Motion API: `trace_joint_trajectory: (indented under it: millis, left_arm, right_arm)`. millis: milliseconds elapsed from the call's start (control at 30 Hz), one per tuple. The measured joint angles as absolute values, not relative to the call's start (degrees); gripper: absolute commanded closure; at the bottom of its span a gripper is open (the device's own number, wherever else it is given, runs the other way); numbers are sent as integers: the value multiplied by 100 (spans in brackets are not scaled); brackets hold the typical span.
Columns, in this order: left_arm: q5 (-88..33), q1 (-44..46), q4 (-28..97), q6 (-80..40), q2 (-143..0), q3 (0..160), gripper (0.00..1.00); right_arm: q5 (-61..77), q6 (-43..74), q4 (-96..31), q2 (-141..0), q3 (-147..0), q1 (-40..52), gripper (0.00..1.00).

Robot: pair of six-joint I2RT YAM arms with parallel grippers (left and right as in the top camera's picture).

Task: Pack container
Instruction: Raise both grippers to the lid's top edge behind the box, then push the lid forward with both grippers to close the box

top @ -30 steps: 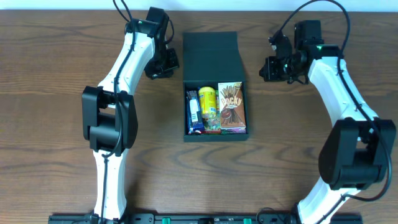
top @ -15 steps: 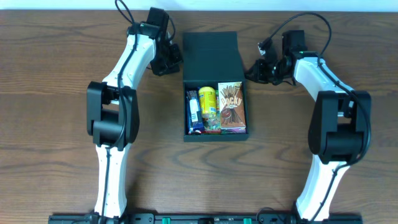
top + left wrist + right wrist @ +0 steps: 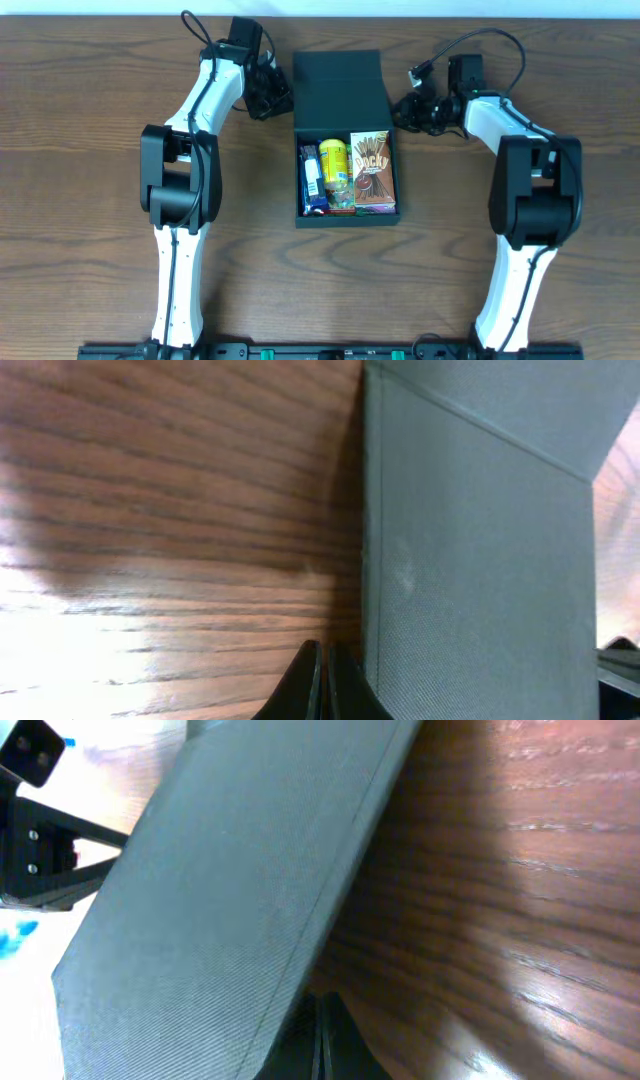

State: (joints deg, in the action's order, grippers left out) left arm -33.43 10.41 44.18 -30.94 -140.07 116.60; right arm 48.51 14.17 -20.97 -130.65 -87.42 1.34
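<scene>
The dark teal container (image 3: 346,220) sits mid-table with its hinged lid (image 3: 340,88) folded back flat on the far side. Inside lie a Pocky box (image 3: 372,170), a yellow pack (image 3: 333,160) and a blue pack (image 3: 311,176). My left gripper (image 3: 279,99) is shut and empty, its tips low at the lid's left edge. The left wrist view shows its closed fingers (image 3: 312,670) beside the lid (image 3: 470,560). Shut and empty too, my right gripper (image 3: 399,110) is at the lid's right edge. In the right wrist view its tips (image 3: 318,1025) are under the slightly raised lid (image 3: 220,890).
Brown wooden table (image 3: 90,200) all around the container. Both arms reach in from the near edge, with cables looping above the wrists at the far side.
Both grippers have closed in on the lid's side edges. The right one travelled left and lower, the left one shifted a little right and back.
</scene>
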Motion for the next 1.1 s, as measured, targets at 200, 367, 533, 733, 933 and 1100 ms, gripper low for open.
trace_joint_trajectory:
  millis: [200,367,533,733,933,1100]
  left_arm:
    - [-3712,980,4097,-3127,-14007,11660,94]
    - [-4064,910,4047,-2941,-14007,11662,94]
    - [-4362,899,4066,-2432,-14005,11793,95]
    - [-4552,902,4101,-1874,-13690,11843,94]
    - [-4659,913,4421,-1118,-12873,11898,94]
    - [-4683,910,5050,-292,-12265,11931,95]
  right_arm:
    - [5358,1441,-1656,-13115,-8731,80,99]
    - [5911,1323,-1500,-13120,-8731,16,98]
    - [6208,1092,-1525,-13041,-8731,-115,99]
    - [6259,685,-1691,-12403,-8729,-207,99]
    - [6558,145,-2211,-11579,-8735,-200,99]
    - [6353,-642,-3378,-11115,-8742,-202,99]
